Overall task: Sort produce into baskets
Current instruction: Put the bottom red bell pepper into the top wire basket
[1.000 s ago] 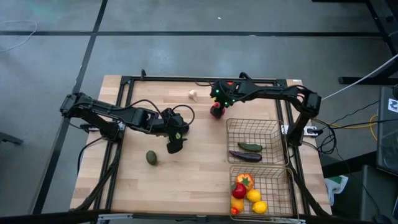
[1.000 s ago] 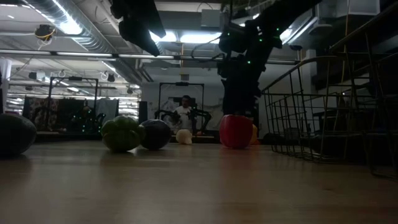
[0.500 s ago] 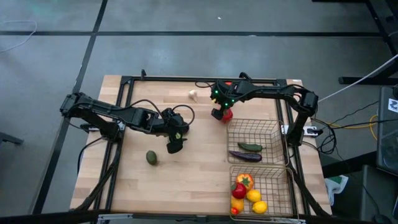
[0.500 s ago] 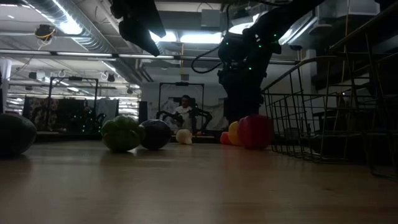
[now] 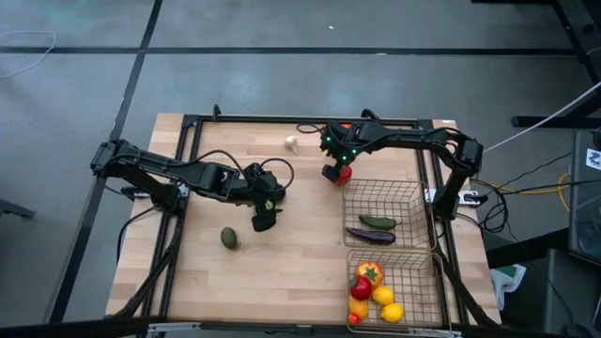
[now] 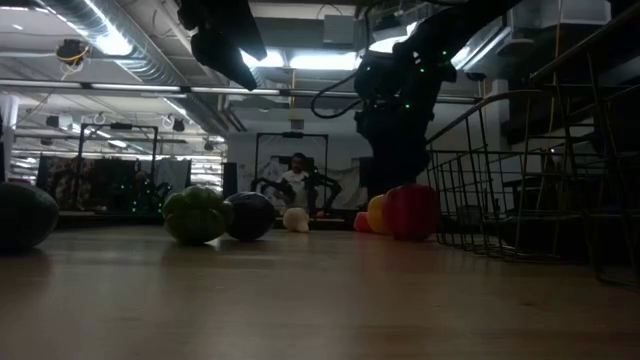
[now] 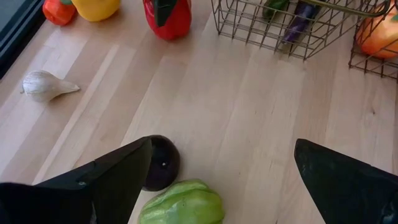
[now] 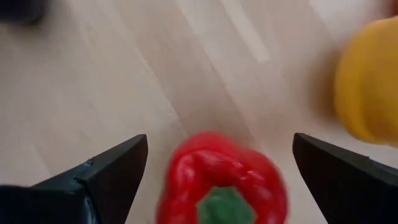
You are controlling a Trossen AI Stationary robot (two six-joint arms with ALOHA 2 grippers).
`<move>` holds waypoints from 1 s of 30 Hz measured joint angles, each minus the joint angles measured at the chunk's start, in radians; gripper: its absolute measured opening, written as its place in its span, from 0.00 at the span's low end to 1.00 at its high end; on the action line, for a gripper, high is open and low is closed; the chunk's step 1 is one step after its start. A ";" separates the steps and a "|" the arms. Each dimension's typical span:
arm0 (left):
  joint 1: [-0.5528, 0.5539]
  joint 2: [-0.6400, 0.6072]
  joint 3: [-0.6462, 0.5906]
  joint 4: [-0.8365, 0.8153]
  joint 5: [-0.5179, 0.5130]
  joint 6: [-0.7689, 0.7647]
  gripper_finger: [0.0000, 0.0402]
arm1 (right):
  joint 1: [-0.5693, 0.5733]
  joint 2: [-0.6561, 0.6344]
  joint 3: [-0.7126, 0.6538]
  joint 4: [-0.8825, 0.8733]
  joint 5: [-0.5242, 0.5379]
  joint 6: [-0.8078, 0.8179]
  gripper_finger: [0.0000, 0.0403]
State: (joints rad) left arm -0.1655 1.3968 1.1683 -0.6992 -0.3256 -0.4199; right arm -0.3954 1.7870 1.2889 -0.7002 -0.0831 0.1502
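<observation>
My right gripper [image 5: 332,171] [image 8: 219,167] hangs open over a red pepper [image 5: 345,172] [image 8: 221,183] that rests on the table at the far basket's [image 5: 380,214] far left corner. Its fingers stand on either side of the pepper with gaps showing. A yellow pepper [image 8: 368,81] sits just beyond. My left gripper [image 5: 263,218] [image 7: 221,180] is open above a green pepper [image 7: 182,204] and a dark round fruit [image 7: 160,163], touching neither. The far basket holds an eggplant [image 5: 369,236] and a green piece. The near basket [image 5: 423,291] holds a tomato, lemons and a red piece.
An avocado [image 5: 228,238] lies near my left gripper, toward the table's near edge. A garlic bulb [image 5: 292,143] [image 7: 45,85] lies near the far edge, and a small red-orange piece [image 7: 59,10] sits beside the yellow pepper. Bare wood spreads across the table's middle [image 5: 300,253].
The red pepper has shifted along the table toward the right, closer to the far basket, which uncovers the yellow pepper behind it in the low view. My right gripper has tipped a little and stayed above the pepper, open.
</observation>
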 joint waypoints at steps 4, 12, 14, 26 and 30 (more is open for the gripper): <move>0.000 0.000 0.000 0.000 0.000 0.000 0.97 | -0.005 0.000 0.030 -0.060 0.038 0.001 0.99; 0.000 0.000 0.000 0.000 0.000 0.000 0.97 | -0.003 -0.001 0.087 -0.184 0.053 0.033 0.99; 0.000 0.000 0.000 0.000 0.000 0.000 0.97 | -0.003 -0.001 0.087 -0.203 0.036 0.054 0.99; 0.000 0.000 0.000 0.000 0.000 0.000 0.97 | 0.004 0.003 0.087 -0.245 0.001 0.098 0.99; 0.000 0.000 0.000 0.000 0.000 0.000 0.97 | 0.017 0.012 0.087 -0.239 0.005 0.107 0.99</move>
State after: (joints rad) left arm -0.1658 1.3968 1.1687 -0.6991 -0.3256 -0.4202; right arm -0.3786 1.7991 1.3758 -0.9395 -0.0778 0.2577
